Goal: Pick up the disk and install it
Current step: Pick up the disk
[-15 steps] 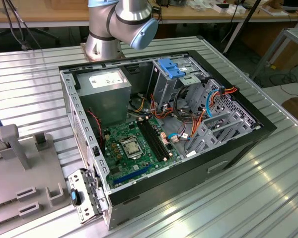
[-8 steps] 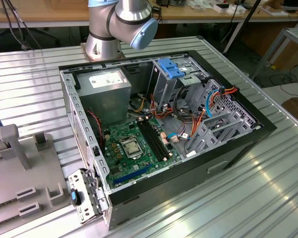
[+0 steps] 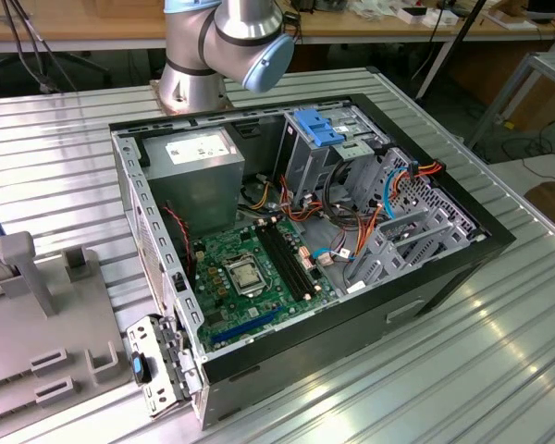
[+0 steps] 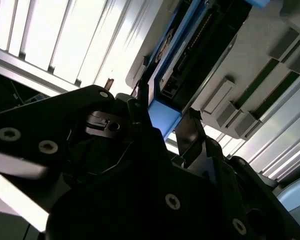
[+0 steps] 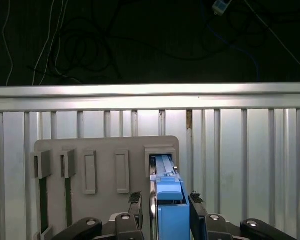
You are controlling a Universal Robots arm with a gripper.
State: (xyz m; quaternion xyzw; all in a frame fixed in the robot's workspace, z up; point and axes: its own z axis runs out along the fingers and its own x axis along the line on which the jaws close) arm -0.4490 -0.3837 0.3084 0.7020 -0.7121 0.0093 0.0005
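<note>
One arm [image 3: 227, 37], based on the slatted metal surface [image 3: 398, 388] behind one open computer case [image 3: 435, 268]. Inside the case: one green circuit board [image 3: 250, 264], one grey metal box [image 3: 199, 176] with a white label, one blue-topped drive cage [image 3: 319, 129], and loose orange, red and blue wires [image 3: 351, 227]. To the exterior view's left of the case, one grey holder plate [image 3: 46, 314].

In the first wrist view, the holder plate [image 5: 105, 150] flat on the surface [image 5: 240, 150], with five stations in a row: two upright brackets [image 5: 40, 165], two low rectangular frames [image 5: 90, 172], and one deeper pocket [image 5: 162, 152] at the end of the row.

One disk [image 5: 169, 207], standing on edge in that end pocket, seated and not lifted. Seen edge-on: thin, with a bright blue plastic frame along the near edge and a strip of grey metal beside it. In the second wrist view, the disk [image 4: 205, 40] seen from close by: blue frame along one long side and around the corner, dark face with a row of connector pins.

One gripper [image 5: 165, 200] with two black fingers [image 5: 135, 199], set astride the disk, one finger at each flat side. Fingers parted slightly wider than the disk's thickness: a sliver of grey plate visible between one finger and the disk, the other finger at or against the blue frame. In the second wrist view, the gripper [image 4: 162, 112] likewise astride the blue corner.
</note>
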